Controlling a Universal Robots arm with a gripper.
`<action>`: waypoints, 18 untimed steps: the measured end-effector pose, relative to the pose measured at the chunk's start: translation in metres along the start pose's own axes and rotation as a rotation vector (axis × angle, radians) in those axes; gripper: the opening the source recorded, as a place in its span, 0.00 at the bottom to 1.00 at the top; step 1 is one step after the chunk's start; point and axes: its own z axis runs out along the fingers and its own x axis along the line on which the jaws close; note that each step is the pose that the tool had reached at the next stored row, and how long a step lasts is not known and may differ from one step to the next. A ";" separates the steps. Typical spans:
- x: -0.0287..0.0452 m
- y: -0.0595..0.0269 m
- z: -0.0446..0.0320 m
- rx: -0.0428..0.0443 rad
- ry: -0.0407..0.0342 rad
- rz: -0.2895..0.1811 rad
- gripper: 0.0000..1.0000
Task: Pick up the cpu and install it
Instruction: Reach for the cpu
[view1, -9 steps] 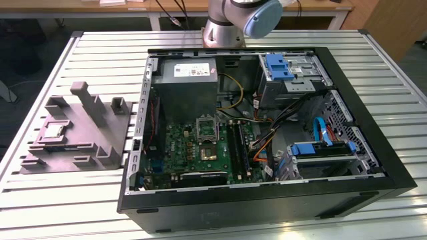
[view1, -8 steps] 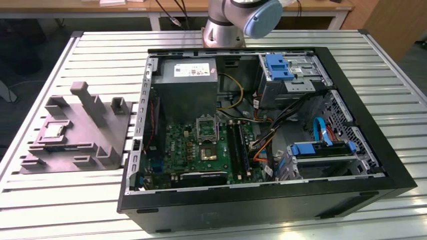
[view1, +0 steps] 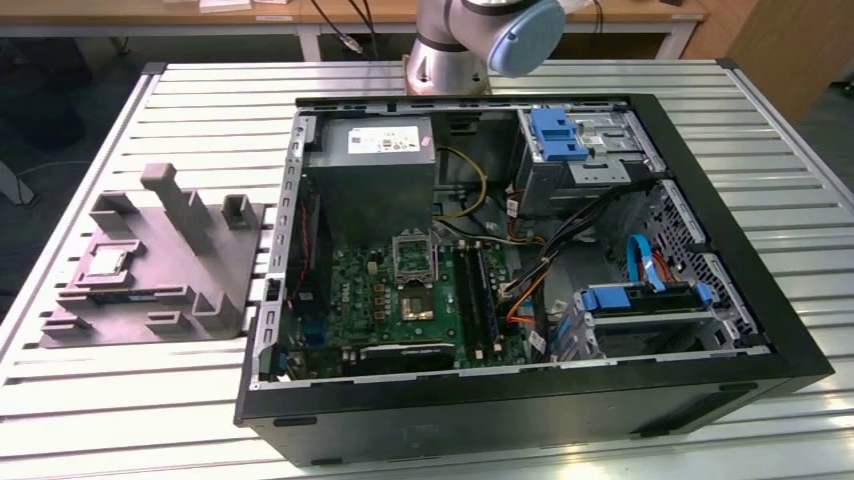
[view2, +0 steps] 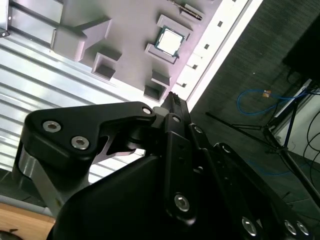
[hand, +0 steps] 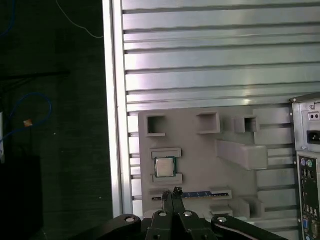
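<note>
while the cpu (hand: 163, 167) lies flat in a small square pocket of the grey tray (hand: 200, 155), silvery top up, the gripper (hand: 173, 192) hangs above that tray with its two fingers drawn together at the tips and nothing between them. in both wrist views the tips sit off the tray, touching nothing, near the cpu's pocket. the second wrist view shows the same cpu (view2: 169, 41) framed by low walls on two sides of its pocket in the tray (view2: 135, 30), beyond the closed tips of the gripper (view2: 172, 97). the tray's other small square pockets hold nothing, and a thin strip with blue patches (hand: 196, 194) lies in a long slot one step past the cpu's pocket. in the exterior view the cpu (view1: 107, 263) rests toward the tray's (view1: 160, 272) outer side, and the open computer case (view1: 534, 410) stands just beside the tray on the exterior view's right, a green motherboard (view1: 400, 300) flat inside it. tray and case share the slatted metal table (view1: 134, 400).
</note>
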 end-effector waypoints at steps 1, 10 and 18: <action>-0.0007 0.0001 0.0000 0.0000 -0.0001 0.000 0.11; -0.0074 0.0006 0.0003 0.0000 0.0000 0.000 0.11; -0.0128 0.0010 0.0004 0.0000 0.0000 0.000 0.11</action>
